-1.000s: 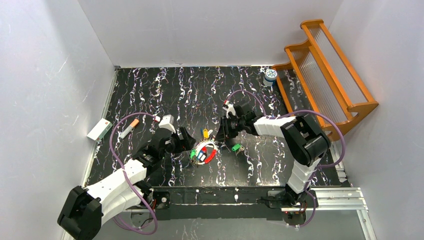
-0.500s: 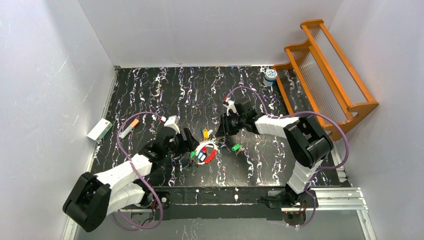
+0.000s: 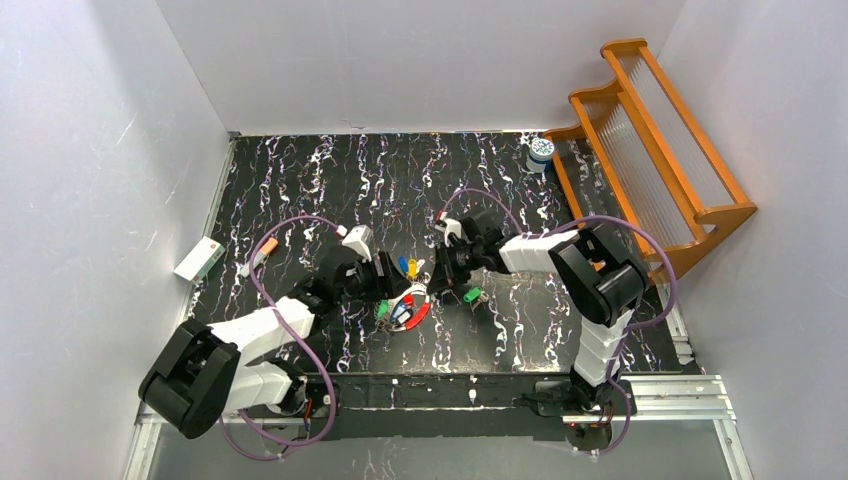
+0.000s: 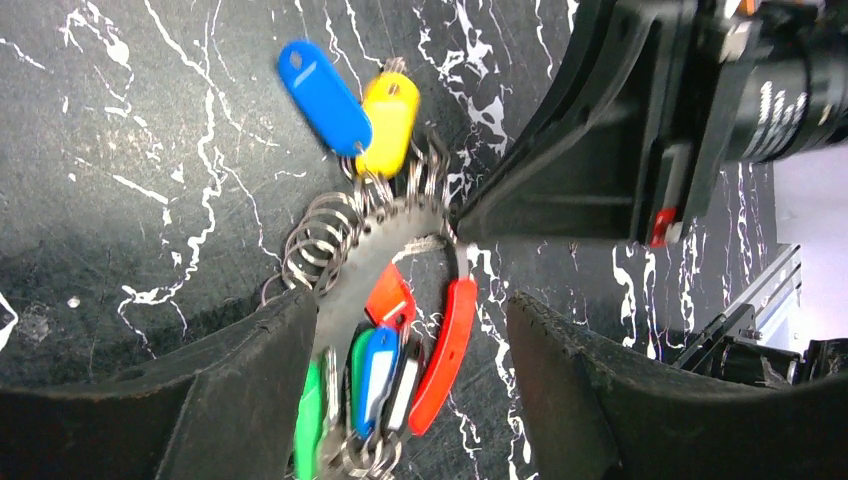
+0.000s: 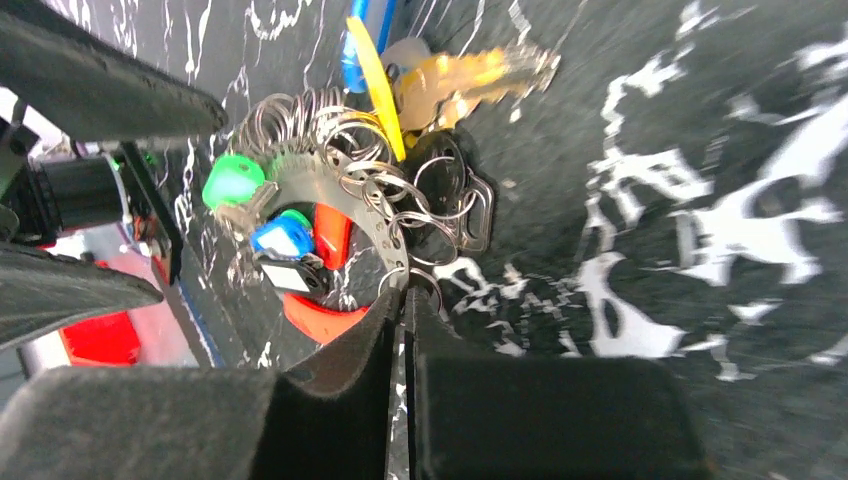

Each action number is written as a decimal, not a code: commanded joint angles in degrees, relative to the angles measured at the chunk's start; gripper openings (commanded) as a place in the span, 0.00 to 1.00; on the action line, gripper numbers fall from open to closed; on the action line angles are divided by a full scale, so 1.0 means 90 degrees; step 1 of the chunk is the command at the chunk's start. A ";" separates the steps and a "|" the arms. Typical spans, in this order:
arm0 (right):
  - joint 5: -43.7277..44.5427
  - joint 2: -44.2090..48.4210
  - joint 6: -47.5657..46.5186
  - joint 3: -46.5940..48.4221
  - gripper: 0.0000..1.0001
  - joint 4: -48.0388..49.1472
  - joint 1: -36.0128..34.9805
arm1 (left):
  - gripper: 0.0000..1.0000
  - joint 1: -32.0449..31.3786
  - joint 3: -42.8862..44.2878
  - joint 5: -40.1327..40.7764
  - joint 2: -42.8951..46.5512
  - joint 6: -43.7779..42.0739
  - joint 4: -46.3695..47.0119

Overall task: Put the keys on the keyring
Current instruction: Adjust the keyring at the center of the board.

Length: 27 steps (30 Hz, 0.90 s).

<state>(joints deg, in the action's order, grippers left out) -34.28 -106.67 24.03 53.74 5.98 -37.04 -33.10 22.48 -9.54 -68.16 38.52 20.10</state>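
Note:
The keyring (image 3: 408,303) is a flat metal loop on the black table, with red, green and blue keys (image 4: 385,360) bunched on it. A blue key (image 4: 325,95) and a yellow key (image 4: 390,120) lie at its far edge among small split rings. My right gripper (image 5: 402,290) is shut on the keyring's band (image 5: 350,185), pinching it at the fingertips. My left gripper (image 4: 410,330) is open and straddles the loop's near part, the tagged keys between its fingers (image 4: 250,380). A loose green key (image 3: 473,295) lies on the table right of the ring.
An orange wooden rack (image 3: 650,140) stands at the right. A white-and-blue jar (image 3: 541,150) sits at the back beside it. A white box (image 3: 198,259) and an orange-tipped white stick (image 3: 262,250) lie at the left. White walls close in the table.
The right gripper has closed onto the keyring's band. The left gripper has slid right over the ring, its jaws a little narrower.

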 commanded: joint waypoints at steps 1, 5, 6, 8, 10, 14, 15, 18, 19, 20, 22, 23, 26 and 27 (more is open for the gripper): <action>-0.0359 0.0158 0.0117 -0.0355 0.13 0.0154 -0.0329 | 0.66 -0.0004 0.0255 -0.0015 0.0037 -0.0245 -0.0088; -0.0544 0.0383 0.0287 -0.0658 0.12 0.0273 -0.0462 | 0.60 0.0001 0.0290 -0.0039 -0.0049 -0.0279 -0.0099; -0.0556 0.0462 0.0306 -0.0715 0.12 0.0273 -0.0465 | 0.58 -0.0003 0.0290 -0.0054 -0.0066 -0.0282 -0.0090; -0.0450 0.0688 0.0288 -0.0789 0.16 0.0231 -0.0466 | 0.57 -0.0004 0.0260 -0.0063 -0.0074 -0.0257 -0.0072; -0.0163 0.1003 0.0171 -0.0799 0.22 0.0156 -0.0465 | 0.56 -0.0004 0.0211 -0.0036 -0.0048 -0.0185 -0.0037; 0.0273 0.1220 -0.0055 -0.0637 0.33 0.0056 -0.0420 | 0.56 -0.0004 0.0156 0.0000 0.0124 -0.0067 -0.0111; 0.0293 0.1178 -0.0101 -0.0515 0.36 -0.0002 -0.0395 | 0.55 -0.0004 0.0158 0.0034 0.0225 -0.0053 -0.0209; 0.0340 0.0939 -0.0278 -0.0141 0.41 -0.0222 -0.0364 | 0.53 -0.0004 0.0132 0.0333 0.0520 0.0061 -0.0745; 0.0359 0.0852 -0.0314 -0.0044 0.44 -0.0265 -0.0358 | 0.53 -0.0001 0.0120 0.0467 0.0620 0.0123 -0.0996; 0.0369 0.0761 -0.0346 0.0030 0.47 -0.0293 -0.0355 | 0.53 -0.0003 0.0110 0.0604 0.0708 0.0214 -0.1236; 0.0368 0.0584 -0.0391 0.0142 0.51 -0.0317 -0.0359 | 0.53 0.0004 0.0096 0.0802 0.0893 0.0357 -0.1759; 0.0342 0.0495 -0.0411 0.0180 0.53 -0.0322 -0.0355 | 0.53 -0.0001 0.0070 0.0812 0.0990 0.0431 -0.1952; 0.0184 0.0297 -0.0410 0.0227 0.54 -0.0302 -0.0362 | 0.52 0.0006 -0.0048 0.0847 0.1307 0.0599 -0.2479; 0.0150 0.0291 -0.0415 0.0218 0.54 -0.0303 -0.0358 | 0.52 -0.0002 -0.0114 0.0863 0.1412 0.0642 -0.2565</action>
<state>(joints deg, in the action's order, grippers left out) -31.70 -102.52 21.74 54.13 4.43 -40.45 -33.10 23.07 -4.27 -59.13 41.63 6.35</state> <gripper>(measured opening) 0.534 0.529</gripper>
